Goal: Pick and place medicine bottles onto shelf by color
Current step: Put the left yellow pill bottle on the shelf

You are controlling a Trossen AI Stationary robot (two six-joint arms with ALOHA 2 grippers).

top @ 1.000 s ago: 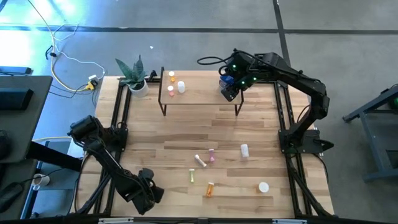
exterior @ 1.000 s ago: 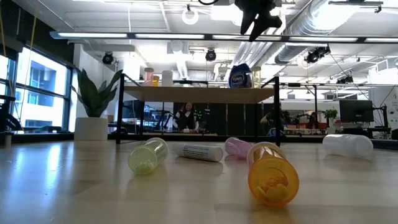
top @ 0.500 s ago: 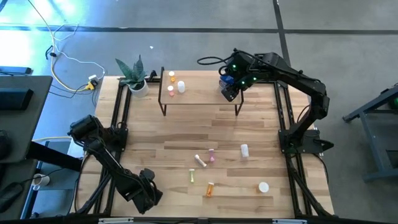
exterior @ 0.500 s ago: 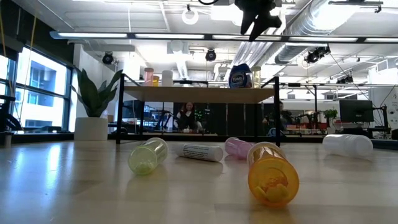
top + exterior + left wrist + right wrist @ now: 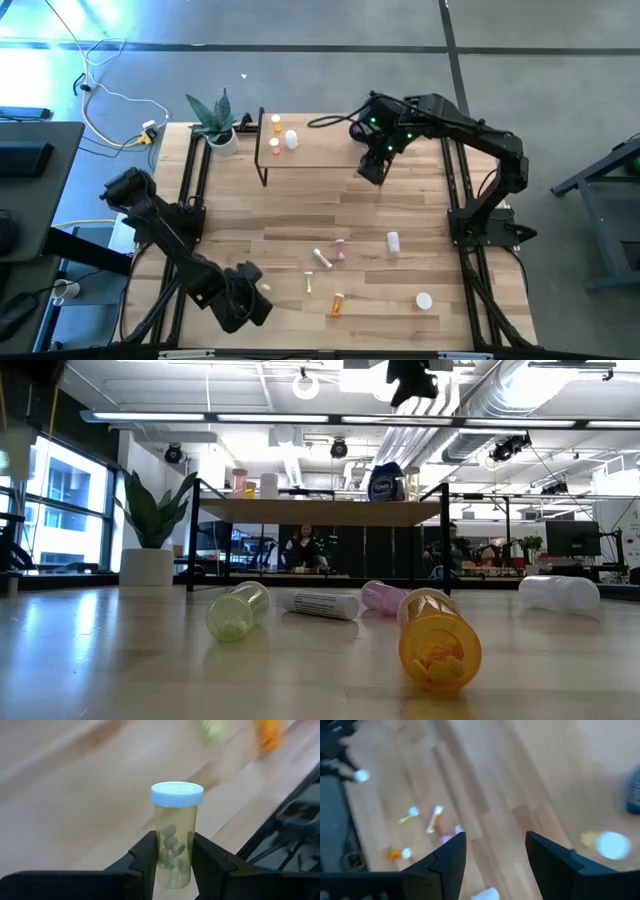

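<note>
Nearest the front edge of the counter (image 5: 300,215), the left gripper (image 5: 171,851) pinches a yellow-green bottle (image 5: 176,835) with a white cap, held tilted well over on its side between its fingers over the counter's near left part. Just beyond, six bottles lie loose on the wood and wait to be sorted: an orange one (image 5: 338,303), a small yellow-green one (image 5: 309,286), a white tube-shaped one (image 5: 322,259), a pink one (image 5: 341,250), and two white ones, (image 5: 393,241) and (image 5: 424,300) (the low view shows five of them tipped on their sides). So, as I judge it, the job is less than half done.

Farther back stands the shelf (image 5: 322,152), which already carries a few small bottles (image 5: 283,136) at its left end and, in the low view, a larger blue bottle (image 5: 386,483) near its right end. The right gripper (image 5: 495,851), its fingers spread and holding nothing, hangs above the shelf's right front edge. A potted plant (image 5: 217,123) sits at the counter's far left corner.

Compared with half a second ago, the right gripper has swung forward over the shelf's right end, while the left arm has lifted and shifted toward the counter's middle, carrying its bottle along. The loose bottles have not moved.
</note>
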